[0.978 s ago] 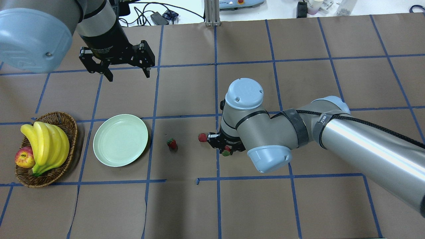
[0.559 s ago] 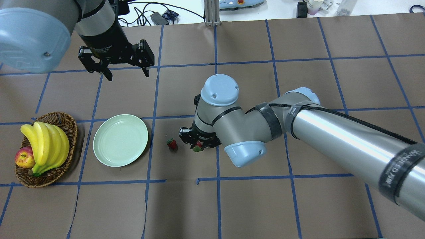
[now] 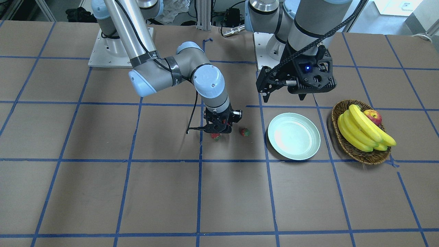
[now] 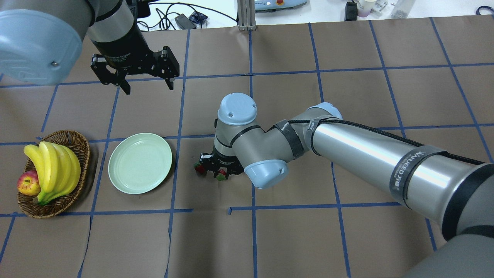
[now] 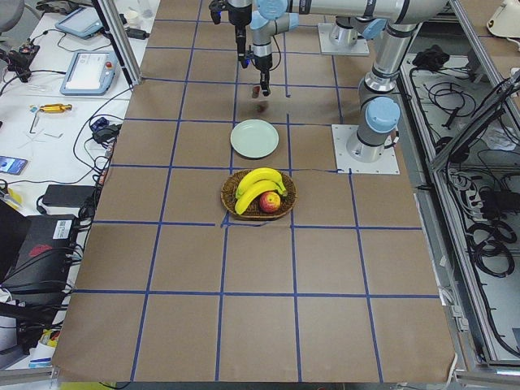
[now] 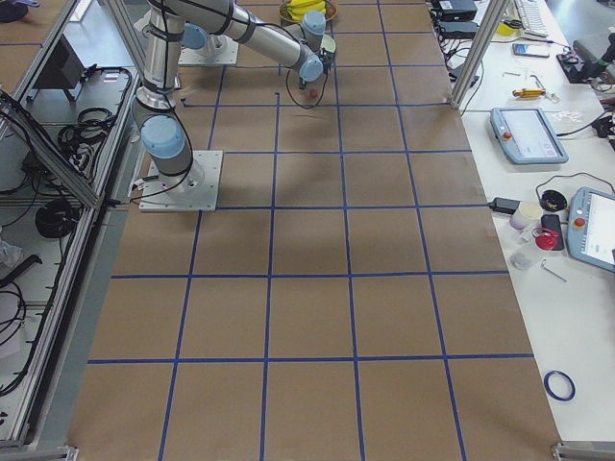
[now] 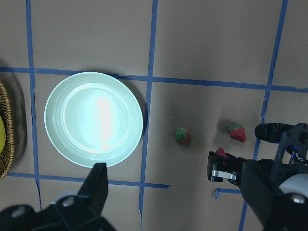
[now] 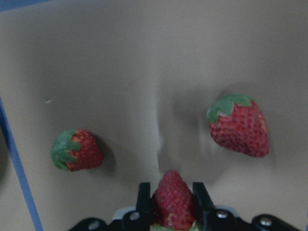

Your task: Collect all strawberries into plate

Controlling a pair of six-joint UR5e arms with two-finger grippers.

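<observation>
My right gripper point(image 4: 220, 174) is shut on a strawberry point(image 8: 174, 199), held just above the table. Two more strawberries lie on the brown paper below it. One point(image 8: 77, 149) lies on the plate side and also shows in the overhead view point(image 4: 199, 167). The other point(image 8: 239, 126) is hidden under the arm in the overhead view but shows in the left wrist view point(image 7: 237, 133). The pale green plate point(image 4: 140, 163) is empty, to the left of the berries. My left gripper point(image 4: 148, 89) is open and empty, high above the table beyond the plate.
A wicker basket point(image 4: 79, 139) with bananas point(image 4: 54, 166) and an apple point(image 4: 27, 183) stands left of the plate. The right arm's forearm point(image 4: 366, 150) stretches across the table's right half. Blue tape lines mark the brown paper.
My right gripper has moved left toward the plate with the strawberry in it, and is now close to both loose berries. The left arm has hardly moved.
</observation>
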